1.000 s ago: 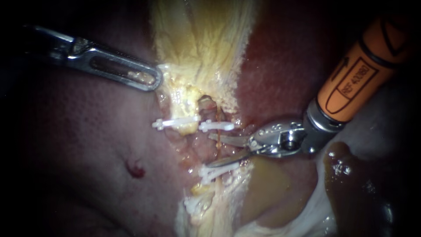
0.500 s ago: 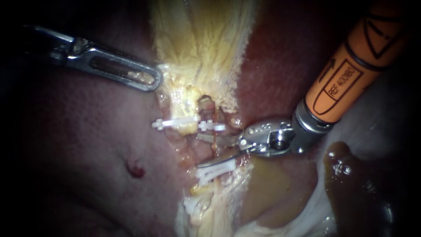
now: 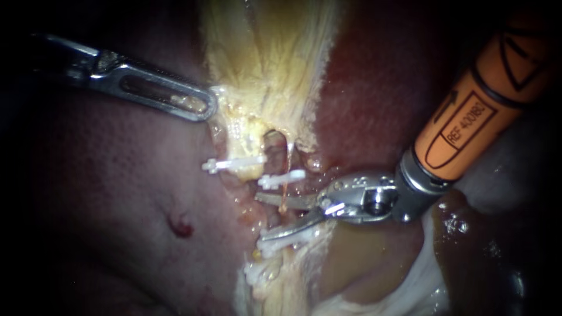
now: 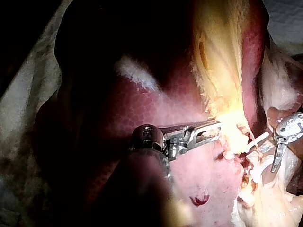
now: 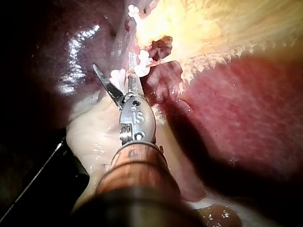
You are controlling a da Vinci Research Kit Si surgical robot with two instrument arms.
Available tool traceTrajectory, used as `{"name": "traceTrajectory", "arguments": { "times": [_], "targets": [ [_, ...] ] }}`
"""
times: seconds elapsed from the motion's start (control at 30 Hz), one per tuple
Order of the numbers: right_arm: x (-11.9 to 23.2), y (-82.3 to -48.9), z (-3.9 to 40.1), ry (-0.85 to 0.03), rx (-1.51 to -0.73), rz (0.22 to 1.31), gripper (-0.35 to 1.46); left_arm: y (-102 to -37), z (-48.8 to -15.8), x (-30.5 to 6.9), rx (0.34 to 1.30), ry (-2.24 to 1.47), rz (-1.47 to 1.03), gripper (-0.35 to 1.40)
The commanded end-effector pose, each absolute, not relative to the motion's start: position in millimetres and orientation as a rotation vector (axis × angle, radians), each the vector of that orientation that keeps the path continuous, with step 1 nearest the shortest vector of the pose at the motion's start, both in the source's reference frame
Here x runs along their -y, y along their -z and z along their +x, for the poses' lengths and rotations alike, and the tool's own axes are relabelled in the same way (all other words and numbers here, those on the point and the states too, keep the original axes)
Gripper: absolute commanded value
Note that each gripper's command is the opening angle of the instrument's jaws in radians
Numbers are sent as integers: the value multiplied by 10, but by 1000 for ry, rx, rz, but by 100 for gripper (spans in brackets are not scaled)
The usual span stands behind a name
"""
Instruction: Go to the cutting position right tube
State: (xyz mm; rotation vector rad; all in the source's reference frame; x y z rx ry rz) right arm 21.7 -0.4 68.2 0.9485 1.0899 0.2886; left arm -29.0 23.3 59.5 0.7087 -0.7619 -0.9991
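Trainee: Blades first. How does the end effector of the right instrument [image 3: 259,217] stand?

Surgeon: Apart. The shaft wears an orange sleeve above a silver wrist and comes in from the upper right. Its two thin metal blades gape, with nothing pinched between them. The right wrist view shows the same gap.

Trainee: And the right tube?

Surgeon: The thin orange-tan right tube [image 3: 285,190] drops from the pale yellow fibrous tissue [image 3: 269,64] and passes through a small white plastic clip [image 3: 282,178]. Just below that clip it meets the upper blade. The lower blade lies against a lower cluster of white clips [image 3: 281,239]. Reddish tissue fills the gap between the blades. I cannot tell whether the tube itself runs on through that gap.

Trainee: The other side?

Surgeon: The left instrument [image 3: 206,107] is a silver shaft with a slotted end effector. It is clamped on the edge of the pale yellow fibrous tissue, above the clips and well apart from the blades. The left wrist view shows that grip too.

Trainee: Anything else nearby?

Surgeon: A second white clip [image 3: 232,164] sits just left of the first, on the neighbouring strand. Dark red liver [image 3: 374,88] lies on both sides. An amber pool of fluid [image 3: 351,251] lies below the right instrument's wrist.
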Motion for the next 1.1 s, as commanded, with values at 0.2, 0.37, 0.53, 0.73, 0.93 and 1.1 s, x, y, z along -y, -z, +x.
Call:
{"name": "traceTrajectory", "arguments": {
  "times": [0.2, 0.37, 0.53, 0.73, 0.93, 1.1],
  "targets": [
    [4, -678, 220, -285, -1100, 966, 143, -595, -290, -233, 762, 999, 709, -35],
    [3, -680, 225, -292, -1100, 968, 141, -596, -290, -233, 762, 999, 709, -35],
    [3, -688, 236, -301, -1099, 966, 141, -596, -291, -233, 762, 999, 708, -35],
    [3, -697, 250, -319, -1108, 968, 141, -596, -291, -233, 762, 999, 708, -35],
    [5, -700, 254, -326, -1116, 972, 143, -597, -291, -234, 762, 999, 708, -35],
    [5, -700, 254, -326, -1116, 972, 143, -597, -291, -234, 762, 999, 708, -35]
  ]
}}
